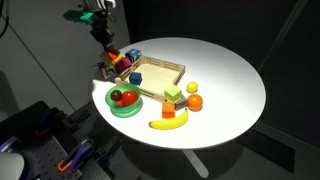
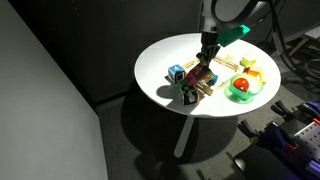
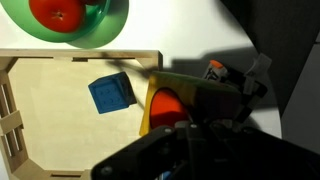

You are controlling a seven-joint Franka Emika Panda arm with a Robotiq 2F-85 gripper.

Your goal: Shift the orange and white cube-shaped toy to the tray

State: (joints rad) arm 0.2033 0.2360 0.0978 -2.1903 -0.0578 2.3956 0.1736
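Tray (image 3: pixel 80 56) pale matt wood; green bowl (image 3: pixel 113 18) glossy plastic; table (image 1: pixel 225 85) smooth white.

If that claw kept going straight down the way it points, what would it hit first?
Probably the orange and white cube-shaped toy, which shows right under the gripper in the wrist view, by the tray rim. Depth is unclear, so it may already be touching it.

The shallow light-wood tray (image 3: pixel 55 120) lies flat and fills the left of the wrist view. The orange and white cube-shaped toy (image 3: pixel 163 106) is mostly hidden. It shows at the tray's right rim, in the lower middle.
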